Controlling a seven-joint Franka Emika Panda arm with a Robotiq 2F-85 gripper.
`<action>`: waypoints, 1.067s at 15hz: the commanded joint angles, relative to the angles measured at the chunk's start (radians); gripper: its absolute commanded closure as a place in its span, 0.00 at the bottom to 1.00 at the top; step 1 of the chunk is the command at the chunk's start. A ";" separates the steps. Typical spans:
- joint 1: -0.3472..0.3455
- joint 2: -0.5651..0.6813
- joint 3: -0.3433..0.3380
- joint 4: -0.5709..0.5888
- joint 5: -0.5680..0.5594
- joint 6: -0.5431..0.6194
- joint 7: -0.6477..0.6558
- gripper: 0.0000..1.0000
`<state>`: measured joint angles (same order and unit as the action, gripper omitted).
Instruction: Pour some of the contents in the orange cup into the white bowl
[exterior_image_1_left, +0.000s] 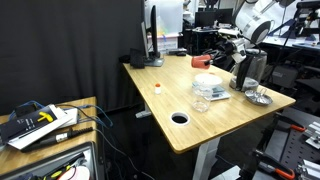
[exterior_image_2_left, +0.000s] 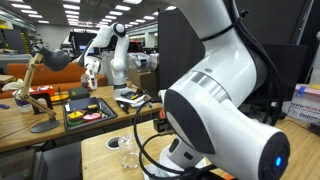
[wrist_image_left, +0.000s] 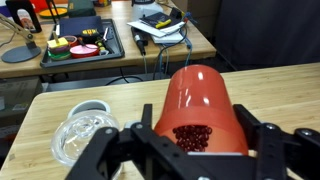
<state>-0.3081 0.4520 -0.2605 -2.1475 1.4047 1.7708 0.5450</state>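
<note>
The gripper (wrist_image_left: 197, 138) held the cup (wrist_image_left: 200, 95) between its fingers (wrist_image_left: 142, 135), one pressed to each side of the wall, the jaws part-way open at the cup's width. In the wrist view the cup lay tipped on its side, mouth toward the camera and base pointing away from the fingers. Dark red bits (wrist_image_left: 190, 137) (beans by the look, though too small to be sure) were heaped at the lower lip, right between the fingers. To the left of the fingers, on the table (wrist_image_left: 280, 85), sat a pale, glassy round dish (wrist_image_left: 80, 138); whether that was the bowl I could not tell. In an exterior view the bowl (exterior_image_1_left: 212, 86) sat on the table below the fingers and a little nearer the camera, apart from the cup
</note>
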 joint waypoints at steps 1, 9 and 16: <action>-0.014 0.026 -0.003 0.020 0.026 -0.070 0.003 0.46; -0.018 0.043 -0.009 0.031 0.057 -0.097 0.007 0.46; -0.005 0.046 -0.017 0.039 0.043 -0.064 -0.005 0.46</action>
<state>-0.3095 0.4816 -0.2678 -2.1260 1.4462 1.7200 0.5512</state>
